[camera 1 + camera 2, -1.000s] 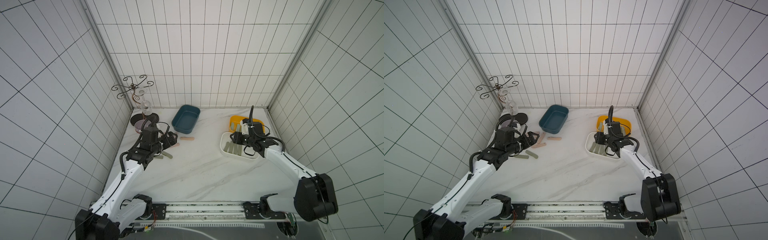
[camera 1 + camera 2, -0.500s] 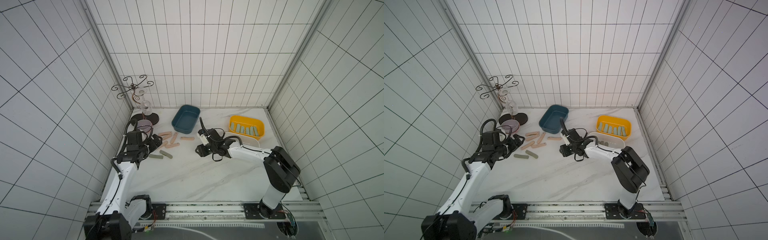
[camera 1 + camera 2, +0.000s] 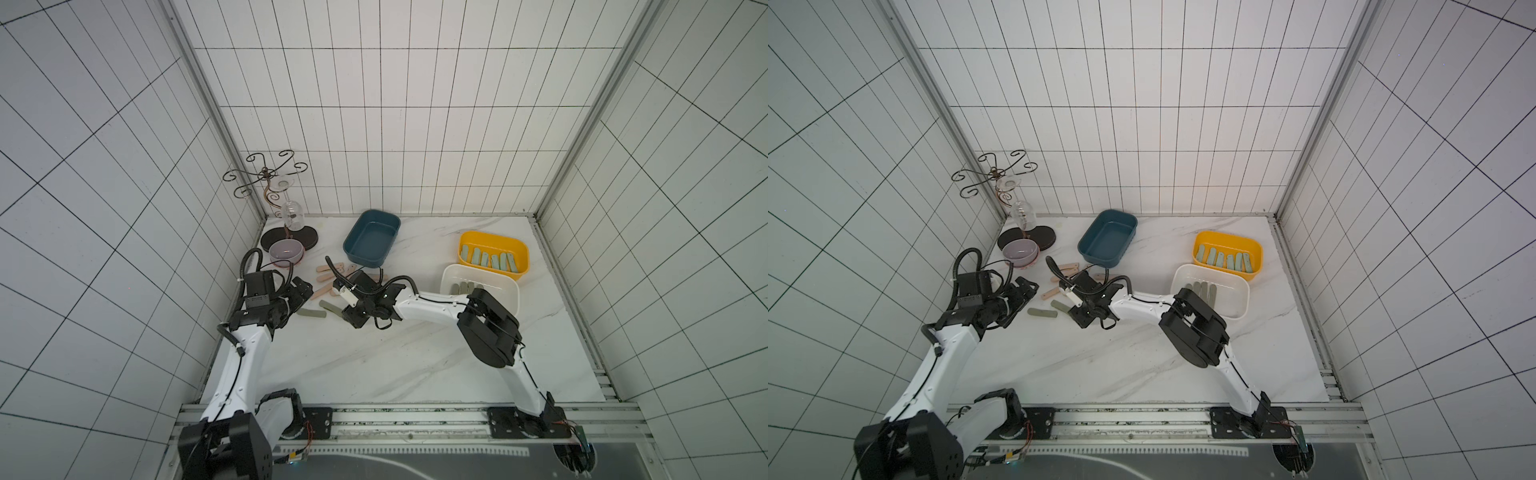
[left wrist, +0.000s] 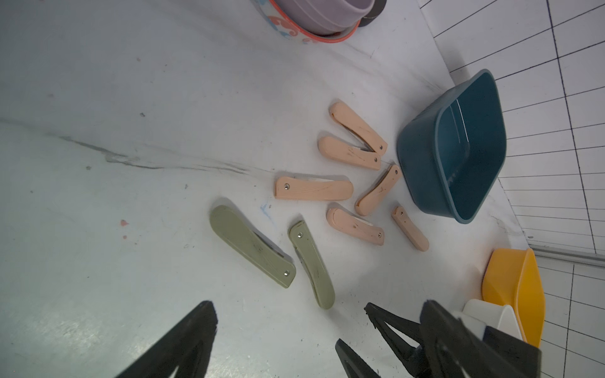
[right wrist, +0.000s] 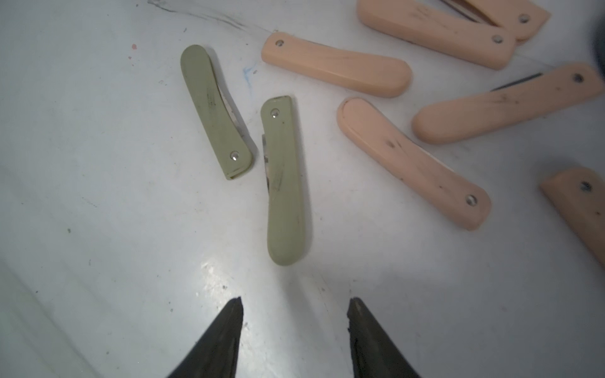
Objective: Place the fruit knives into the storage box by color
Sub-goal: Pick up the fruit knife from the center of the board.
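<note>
While two olive knives and six pink knives lie loose on the bench by the blue box, the right fingers hover half-parted and empty just short of one olive knife. Nearby, the left fingers spread wide, empty. The yellow box holds mint knives, the white box more olive ones.

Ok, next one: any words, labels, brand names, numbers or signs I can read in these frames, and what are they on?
No text is readable.
Small pale marking on the left arm, on its black wrist housing: too small to read.
Faint imprint on the olive knife: too faint to read.
Peach knives, blue box, yellow box and white box: no lettering visible.
</note>
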Motion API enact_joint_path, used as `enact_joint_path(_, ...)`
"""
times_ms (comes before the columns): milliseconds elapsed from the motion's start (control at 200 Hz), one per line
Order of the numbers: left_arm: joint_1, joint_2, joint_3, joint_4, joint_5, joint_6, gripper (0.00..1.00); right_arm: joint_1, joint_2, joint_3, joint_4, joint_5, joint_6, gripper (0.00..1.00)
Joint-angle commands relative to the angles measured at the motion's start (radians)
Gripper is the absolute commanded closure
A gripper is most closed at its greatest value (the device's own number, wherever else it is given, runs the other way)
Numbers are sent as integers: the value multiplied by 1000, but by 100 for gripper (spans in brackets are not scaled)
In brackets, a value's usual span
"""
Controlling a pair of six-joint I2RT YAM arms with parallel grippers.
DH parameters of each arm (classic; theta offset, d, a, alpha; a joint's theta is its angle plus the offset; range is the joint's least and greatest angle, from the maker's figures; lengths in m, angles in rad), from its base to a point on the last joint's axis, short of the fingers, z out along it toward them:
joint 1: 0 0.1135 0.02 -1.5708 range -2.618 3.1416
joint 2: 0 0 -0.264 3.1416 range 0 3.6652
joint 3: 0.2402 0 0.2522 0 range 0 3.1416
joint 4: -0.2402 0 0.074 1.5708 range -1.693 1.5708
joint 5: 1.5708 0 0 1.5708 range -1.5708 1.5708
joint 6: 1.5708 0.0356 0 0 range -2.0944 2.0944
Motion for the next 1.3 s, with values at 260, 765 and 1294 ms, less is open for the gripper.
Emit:
enact_joint_path(260,30,5,-26,73,8,-31,3,26,169,279,-81,77,-62,47)
enact_joint_path(765,33,-3,-56,124,57,-72,3,62,246,309,-55,135,-101,61)
enact_joint_path(1294,33,-1,-62,128,93,-53,3,63,212,266,-55,98,-100,77)
